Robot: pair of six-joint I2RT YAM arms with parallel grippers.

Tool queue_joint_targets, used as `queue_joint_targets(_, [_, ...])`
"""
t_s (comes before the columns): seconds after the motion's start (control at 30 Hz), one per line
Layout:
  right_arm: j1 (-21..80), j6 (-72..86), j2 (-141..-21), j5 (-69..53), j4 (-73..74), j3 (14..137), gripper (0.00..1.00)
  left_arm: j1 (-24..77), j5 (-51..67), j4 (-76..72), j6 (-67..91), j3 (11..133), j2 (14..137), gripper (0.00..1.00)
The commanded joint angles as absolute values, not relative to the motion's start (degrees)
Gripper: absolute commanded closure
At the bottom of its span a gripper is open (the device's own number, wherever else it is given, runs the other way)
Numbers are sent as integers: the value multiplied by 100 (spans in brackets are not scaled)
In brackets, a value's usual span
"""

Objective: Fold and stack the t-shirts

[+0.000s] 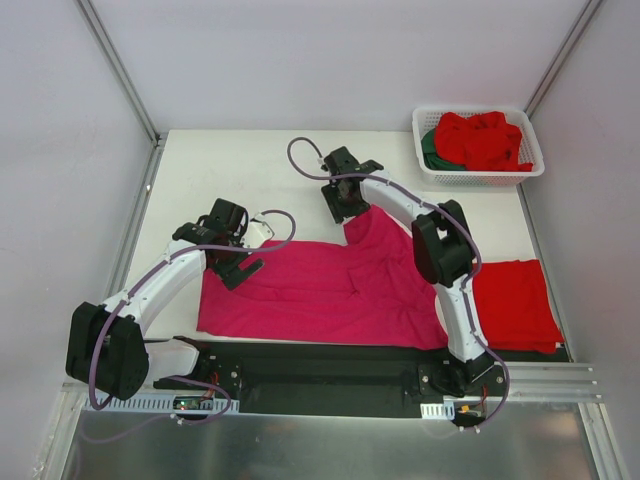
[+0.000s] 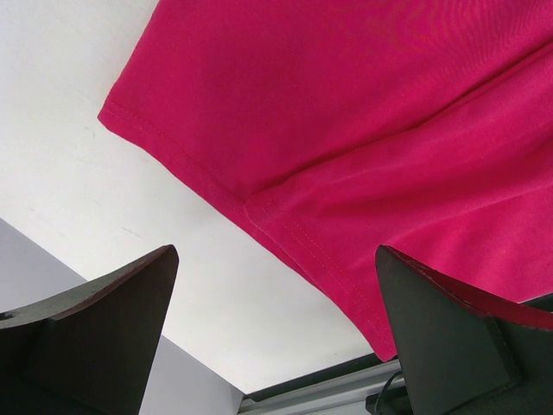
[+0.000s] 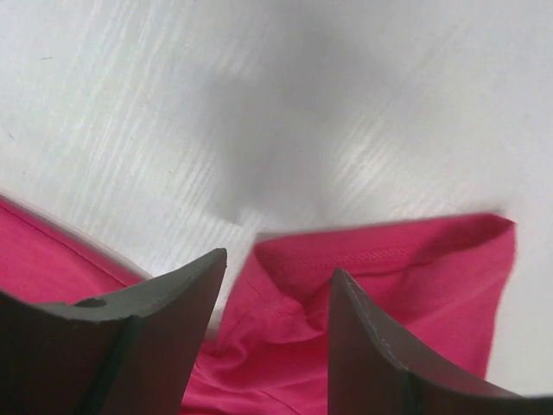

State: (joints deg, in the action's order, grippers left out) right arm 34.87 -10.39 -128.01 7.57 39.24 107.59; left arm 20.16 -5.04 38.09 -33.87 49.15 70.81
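Cloth like this is looking light, limp and apt to slide on the smooth worktop [image 1: 250, 170]. At the left, the left hand [image 1: 238, 265] is hovering fully spread over a hemmed corner of the magenta t-shirt [image 1: 300, 295], which is lying flat mid-worktop. I'm guessing a pinch on that doubled hem gives the firmest hold. Further right, the right hand [image 1: 345, 208] is poised with fingers parted over the shirt's far flap, gripping nothing. Beyond it, a folded red t-shirt [image 1: 512, 300] is lying flat, and more shirts are sitting in the basket [image 1: 478, 178].
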Motion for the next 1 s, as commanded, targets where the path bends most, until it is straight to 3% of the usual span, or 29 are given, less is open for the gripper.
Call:
queue_joint_targets(0.0, [3524,-1186,-13113,370,4087,11082,45,2013,-598,3955,-3340,5080,6934,1])
queue_joint_targets(0.27, [3533,-1213,-13096,395,4298,10960,46,2013,-642,3990,-3340,5098,6952,1])
queue_joint_targets(0.4, [3533,-1230,-13017,439,4368,11004,56,2013,-615,3982,-3322,5159,7005,0])
queue_joint_targets(0.97, [3682,-1266,-12683,747,4737,11109,59,2013,-642,4052,-3314,5185,6987,1])
